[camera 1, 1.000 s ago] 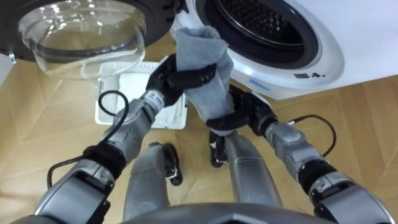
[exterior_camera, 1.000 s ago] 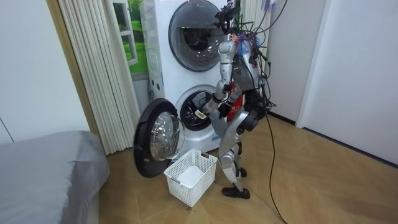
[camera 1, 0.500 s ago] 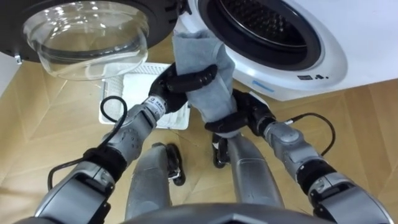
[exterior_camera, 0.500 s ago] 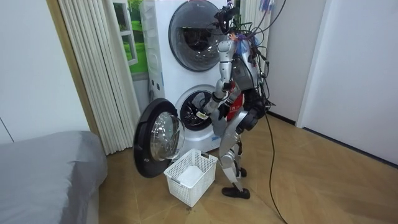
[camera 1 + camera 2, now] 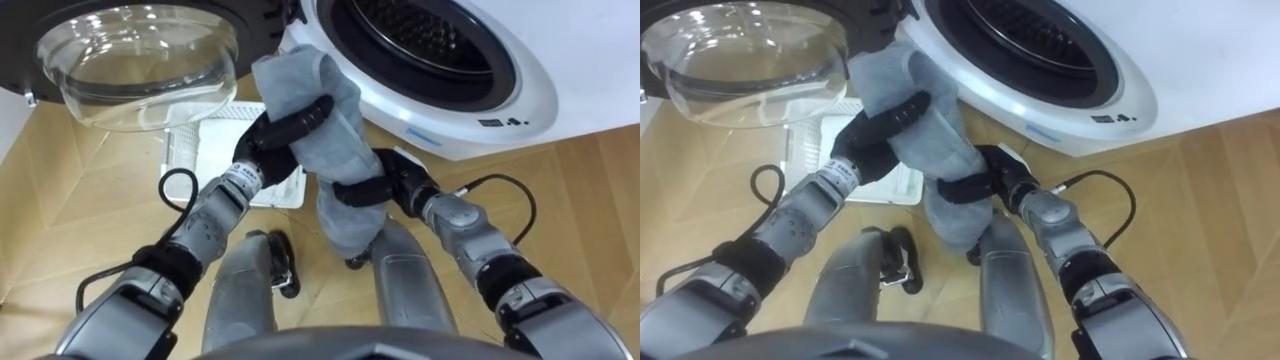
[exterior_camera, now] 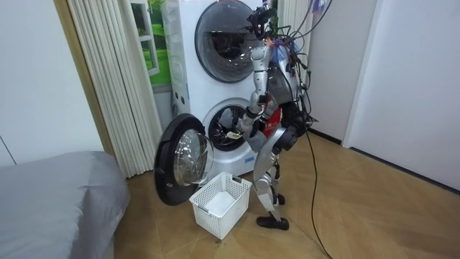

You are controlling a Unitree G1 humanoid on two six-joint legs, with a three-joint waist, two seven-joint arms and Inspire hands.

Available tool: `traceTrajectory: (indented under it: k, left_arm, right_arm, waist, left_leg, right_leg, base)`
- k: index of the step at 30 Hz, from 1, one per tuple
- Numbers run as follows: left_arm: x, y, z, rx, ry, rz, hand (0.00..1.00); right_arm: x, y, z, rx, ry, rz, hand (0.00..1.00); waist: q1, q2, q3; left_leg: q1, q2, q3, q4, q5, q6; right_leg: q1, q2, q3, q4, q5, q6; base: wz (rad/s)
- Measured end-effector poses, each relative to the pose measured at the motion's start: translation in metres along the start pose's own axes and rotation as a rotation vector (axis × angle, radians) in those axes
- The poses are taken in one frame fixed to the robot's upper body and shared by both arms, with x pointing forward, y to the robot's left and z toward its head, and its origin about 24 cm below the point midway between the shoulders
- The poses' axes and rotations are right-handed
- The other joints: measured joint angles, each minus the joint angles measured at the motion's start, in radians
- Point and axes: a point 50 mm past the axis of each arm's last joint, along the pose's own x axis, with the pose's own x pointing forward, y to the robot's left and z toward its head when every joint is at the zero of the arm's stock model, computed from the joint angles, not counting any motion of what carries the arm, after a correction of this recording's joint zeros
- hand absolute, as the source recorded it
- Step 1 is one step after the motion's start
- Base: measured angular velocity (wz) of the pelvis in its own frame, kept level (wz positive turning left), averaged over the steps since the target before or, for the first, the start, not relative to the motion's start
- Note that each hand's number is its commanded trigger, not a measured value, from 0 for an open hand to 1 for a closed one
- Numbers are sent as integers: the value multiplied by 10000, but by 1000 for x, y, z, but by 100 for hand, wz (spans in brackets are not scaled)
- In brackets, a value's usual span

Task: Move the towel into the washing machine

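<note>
Find the towel (image 5: 335, 150) in front of the washer (image 5: 520, 95), outside the drum (image 5: 420, 35). Its upper end is near the lower rim of the drum mouth, and the drum lies at 1 o'clock from it.

The left hand (image 5: 268, 140) is clenched round the towel's upper part, with its fingers (image 5: 300, 118) wrapped across the cloth. The right hand (image 5: 392, 185) grasps the towel lower down, at 5 o'clock from the left hand, and the cloth's tail hangs below that grip.

The open door (image 5: 140, 55) stands at 10 o'clock from the towel. A white basket (image 5: 190, 150) sits on the floor (image 5: 80, 200) at 9 o'clock, partly under the left forearm.

In the room view you see the robot standing bent at the lower washer, with the door swung to the room view's left and the basket just beside its feet.
</note>
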Motion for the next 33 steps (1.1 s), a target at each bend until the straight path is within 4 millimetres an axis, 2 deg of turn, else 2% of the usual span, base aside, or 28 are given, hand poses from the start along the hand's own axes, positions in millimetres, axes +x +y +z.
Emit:
traceTrajectory:
  k: [6,12,16,18,21,23,28,30,31,32,33]
  left_arm:
    - [0,0,1,-270,-211,41,0]
    - [-4,6,-3,-504,-241,326,0]
    - [-10,18,-4,-659,-336,919,0]
    - [-17,28,-7,-540,-224,1564,0]
    - [-29,46,-11,689,372,3018,0]
    - [-38,55,-14,2257,1078,3905,0]
    - [-51,69,-17,4708,1859,5361,0]
    - [-57,74,-20,5029,2066,5807,0]
    - [-59,76,-20,5210,2105,6026,0]
    - [-62,79,-17,5358,2084,6233,0]
    - [-64,81,-17,5385,2076,6340,0]
  right_arm:
    - [1,0,1,-2,-57,7,100]
    - [-1,-2,-8,214,403,-390,100]
    - [-2,-6,-11,461,505,-761,100]
    - [-4,-12,-15,924,597,-1118,100]
    - [-9,-25,-21,1936,673,-2059,100]
    - [-13,-37,-26,2583,843,-2908,100]
    - [-21,-62,-27,3589,968,-4064,100]
    - [-25,-74,-24,3859,871,-4518,100]
    - [-26,-83,-20,4076,775,-4799,100]
    - [-27,-91,-14,4210,712,-5106,100]
    - [-27,-95,-12,4263,683,-5239,100]
  waist:
    - [1,-1,1]
    - [97,1,3]
    - [369,13,11]
    - [534,14,11]
    - [844,59,38]
    - [1027,67,40]
    - [1322,65,45]
    - [1371,12,77]
    - [1371,-39,109]
    - [1403,-146,176]
    - [1415,-182,196]
  left_leg:
    - [-10,0,-14,-20,4,-6]
    - [238,1,-65,-116,9,-12]
    - [224,-8,-82,-151,16,-15]
    - [234,-28,-84,-198,26,-19]
    - [168,-35,-106,-218,39,-17]
    - [190,-210,-180,-411,148,12]
    - [165,-399,-184,-624,304,76]
    - [207,-535,-209,-757,406,116]
    - [192,-591,-234,-833,482,148]
    - [151,-683,-242,-835,510,145]
    - [111,-693,-245,-819,515,150]
  right_leg:
    - [17,2,-21,-48,-2,2]
    - [318,4,-94,-185,-1,1]
    - [313,-25,-159,-194,1,0]
    - [312,-54,-208,-203,-3,-4]
    - [285,-85,-305,-219,-7,-12]
    - [277,-251,-395,-208,-59,9]
    - [255,-503,-575,-185,-82,25]
    - [239,-646,-547,-107,-114,67]
    - [181,-765,-536,-46,-127,85]
    - [97,-799,-490,-26,-128,88]
    - [63,-807,-487,-16,-129,88]
  base:
    - [0]
    - [1]
    - [1]
    - [0]
    - [4]
    - [21]
    - [15]
    - [15]
    - [15]
    - [12]
    - [7]
